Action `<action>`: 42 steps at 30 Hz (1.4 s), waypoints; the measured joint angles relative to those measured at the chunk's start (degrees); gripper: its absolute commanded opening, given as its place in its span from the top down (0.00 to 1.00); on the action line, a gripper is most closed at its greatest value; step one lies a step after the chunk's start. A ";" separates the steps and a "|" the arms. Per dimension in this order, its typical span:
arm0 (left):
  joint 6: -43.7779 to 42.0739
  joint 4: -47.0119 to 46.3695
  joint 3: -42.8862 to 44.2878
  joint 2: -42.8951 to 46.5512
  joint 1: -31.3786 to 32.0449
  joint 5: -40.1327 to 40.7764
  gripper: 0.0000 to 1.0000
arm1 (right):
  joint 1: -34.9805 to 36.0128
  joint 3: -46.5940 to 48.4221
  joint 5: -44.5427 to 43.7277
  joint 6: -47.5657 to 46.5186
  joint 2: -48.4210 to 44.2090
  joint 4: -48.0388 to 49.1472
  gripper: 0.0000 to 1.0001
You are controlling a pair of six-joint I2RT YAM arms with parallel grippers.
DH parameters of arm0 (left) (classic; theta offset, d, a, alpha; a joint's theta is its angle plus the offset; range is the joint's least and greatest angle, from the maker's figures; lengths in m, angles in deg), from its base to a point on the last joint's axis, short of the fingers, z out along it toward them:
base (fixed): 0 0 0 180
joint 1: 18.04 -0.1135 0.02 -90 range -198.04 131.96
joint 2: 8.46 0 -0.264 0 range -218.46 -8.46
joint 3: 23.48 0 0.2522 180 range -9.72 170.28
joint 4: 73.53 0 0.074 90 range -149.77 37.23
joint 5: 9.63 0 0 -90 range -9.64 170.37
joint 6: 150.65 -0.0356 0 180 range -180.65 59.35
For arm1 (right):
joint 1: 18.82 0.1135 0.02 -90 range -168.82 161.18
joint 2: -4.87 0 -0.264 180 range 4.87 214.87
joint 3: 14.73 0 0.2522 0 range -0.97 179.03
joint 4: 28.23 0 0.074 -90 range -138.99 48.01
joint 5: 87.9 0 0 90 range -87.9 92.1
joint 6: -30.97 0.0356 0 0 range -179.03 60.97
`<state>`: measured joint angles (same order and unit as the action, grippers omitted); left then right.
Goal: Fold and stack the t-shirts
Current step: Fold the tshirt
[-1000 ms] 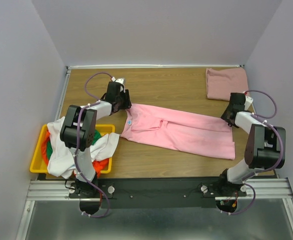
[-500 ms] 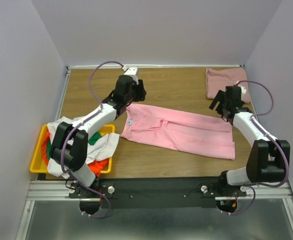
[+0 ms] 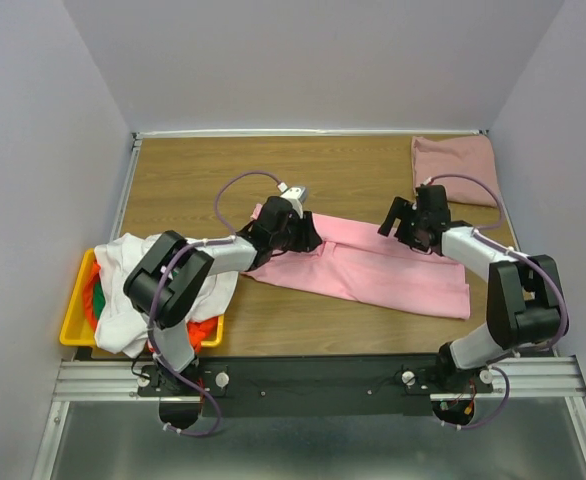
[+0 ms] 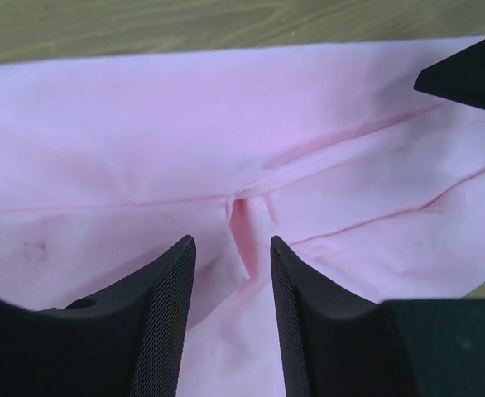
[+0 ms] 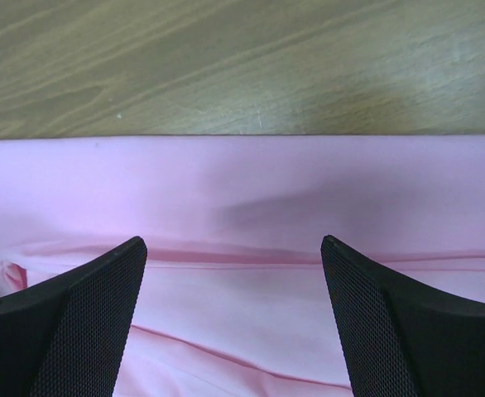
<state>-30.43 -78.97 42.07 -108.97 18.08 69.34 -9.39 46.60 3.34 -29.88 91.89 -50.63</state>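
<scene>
Counter (image 3: pixel 193 175): bears bright pink tee (image 3: pixel 393 270), folded lengthwise, across its middle. Left claw (image 4: pixel 230 248): narrowly parted, fingers straddling a small pleat in that tee, not clenched. Right claw (image 5: pixel 232 246): spread wide over the tee's far edge, released. Dusty rose tee (image 3: pixel 455 166): folded, far right corner. Yellow bin (image 3: pixel 71 328): near left, holding white tee (image 3: pixel 208 285) and orange tee (image 3: pixel 205 330).

The bright pink t-shirt (image 4: pixel 127 116) is soft matt cloth, finely creased. The table (image 5: pixel 226 58) is wood-grained with a faint sheen. The pads (image 4: pixel 164 322) of the left end effector (image 4: pixel 231 256) are matt black with a fine mesh texture. The bin (image 3: pixel 73 325) at the table's left edge is yellow plastic.
</scene>
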 measured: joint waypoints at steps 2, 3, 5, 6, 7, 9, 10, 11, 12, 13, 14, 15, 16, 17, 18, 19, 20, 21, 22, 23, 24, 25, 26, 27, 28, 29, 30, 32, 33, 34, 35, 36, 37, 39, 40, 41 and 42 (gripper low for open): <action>0.09 -0.96 -0.61 -1.84 -0.11 -0.90 0.52 | -0.02 -0.83 1.18 0.13 1.31 0.96 0.07; 0.02 -1.42 -0.61 -2.62 -0.13 -1.29 0.53 | -0.02 -1.01 1.62 0.24 1.97 1.22 0.07; -0.33 -1.70 -0.09 -4.57 -0.44 -2.03 0.53 | 0.00 -1.38 2.49 0.33 3.50 1.86 0.07; -0.42 -1.81 0.17 -5.33 -0.50 -2.21 0.53 | 0.00 -1.44 2.75 0.44 3.63 2.34 0.08; -0.59 -1.97 0.31 -6.14 -0.61 -2.38 0.53 | 0.00 -1.53 3.02 0.61 3.58 2.89 0.08; -0.90 -2.58 0.70 -6.97 -1.14 -2.89 0.54 | -0.02 -2.08 3.19 0.85 3.52 3.67 0.09; -1.05 -2.60 0.81 -6.99 -1.20 -2.89 0.54 | -0.02 -2.29 3.26 0.87 3.41 3.98 0.09; -1.33 -2.56 1.14 -7.21 -1.53 -2.89 0.54 | 0.00 -2.49 3.41 0.90 3.34 4.35 0.10; -1.57 -2.56 1.33 -7.43 -1.84 -2.89 0.54 | -0.02 -2.80 3.63 0.98 3.23 4.81 0.11; -1.88 -2.45 1.57 -7.63 -2.16 -2.86 0.54 | -0.02 -3.15 4.00 1.16 3.04 5.14 0.12; -2.34 -2.21 1.90 -7.78 -2.54 -2.78 0.54 | 0.00 -3.52 4.31 1.38 2.82 5.42 0.12; -2.84 -2.01 2.19 -7.87 -2.95 -2.67 0.54 | 0.00 -4.07 4.70 1.64 2.47 5.84 0.12; -3.13 -1.88 2.32 -7.96 -3.32 -2.51 0.54 | 0.00 -4.61 5.05 1.95 2.05 6.08 0.12; -3.45 -1.64 2.49 -7.98 -3.85 -2.49 0.54 | 0.07 -5.09 5.31 2.23 1.51 6.08 0.12; -3.91 -1.36 2.73 -8.00 -4.42 -2.43 0.54 | 0.17 -5.57 5.53 2.43 1.01 6.05 0.12; -4.52 -0.92 3.17 -8.17 -5.09 -2.34 0.54 | 0.33 -6.25 5.70 2.62 0.31 6.05 0.12; -4.94 -0.63 3.63 -8.35 -5.51 -2.27 0.54 | 0.48 -7.02 5.88 2.95 -0.50 5.97 0.12; -5.46 -0.20 4.48 -8.83 -6.21 -2.19 0.54 | 0.66 -7.65 6.10 3.15 -1.27 5.86 0.12; -6.01 0.37 5.42 -9.38 -6.84 -2.08 0.54 | 0.68 -7.98 6.29 3.39 -1.57 5.75 0.12; -6.51 1.05 6.60 -10.05 -7.41 -2.08 0.54 | 0.74 -8.39 6.67 3.48 -2.01 5.75 0.12; -6.91 1.42 7.45 -10.60 -7.69 -2.08 0.55 | 0.76 -8.68 7.23 3.74 -2.29 5.75 0.12; -7.56 2.16 9.38 -11.69 -8.20 -2.08 0.55 | 0.87 -8.83 7.52 3.87 -2.40 5.77 0.12; -8.02 2.69 10.60 -12.48 -8.44 -2.08 0.55 | 1.09 -8.98 7.80 3.96 -2.49 5.84 0.12; -8.57 3.32 12.41 -13.49 -8.68 -2.08 0.55 | 1.22 -9.25 8.04 4.09 -2.71 5.92 0.12; -9.07 3.82 14.08 -14.64 -8.81 -2.05 0.55 | 1.46 -9.57 8.13 4.31 -3.10 5.90 0.12; -9.51 4.52 15.89 -15.72 -8.94 -2.05 0.55 | 1.70 -9.90 8.17 4.46 -3.43 5.90 0.12; -9.88 5.03 17.25 -16.65 -9.01 -2.05 0.55 | 2.12 -10.34 8.28 4.61 -3.91 5.90 0.12; -10.36 5.66 19.52 -18.16 -9.01 -2.08 0.55 | 2.86 -11.15 8.39 5.07 -4.94 5.70 0.12; -10.51 5.79 20.44 -18.82 -9.01 -2.08 0.55 | 3.15 -11.50 8.48 5.31 -5.40 5.53 0.12; -10.62 5.92 21.44 -19.50 -9.01 -2.08 0.55 | 3.43 -12.00 8.61 5.51 -6.12 5.27 0.12; -10.71 6.27 22.43 -20.06 -9.03 -2.10 0.55 | 3.69 -12.26 8.68 5.57 -6.49 5.09 0.12; -10.78 6.58 23.15 -20.50 -9.05 -2.10 0.55 | 3.98 -12.76 8.76 5.84 -7.28 4.66 0.12; -10.86 6.95 24.11 -21.05 -9.05 -2.10 0.55 | 4.15 -13.00 8.79 5.95 -7.76 4.33 0.12; -10.95 7.96 26.32 -22.27 -9.07 -2.12 0.55 | 4.55 -13.68 8.83 6.25 -9.07 3.41 0.12; -10.95 8.20 27.04 -22.73 -9.07 -2.12 0.55 | 4.76 -13.92 8.90 6.36 -9.77 3.02 0.12; -10.97 8.44 27.61 -23.12 -9.11 -2.12 0.56 | 4.90 -14.03 8.96 6.45 -10.27 2.69 0.12; -10.97 8.72 28.46 -23.58 -9.14 -2.12 0.55 | 5.18 -14.14 9.01 6.67 -10.84 2.45 0.12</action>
<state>-41.40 -70.25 70.53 -132.56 8.94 67.22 -4.21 32.46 12.34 -23.21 81.05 -48.19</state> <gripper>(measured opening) 0.447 0.882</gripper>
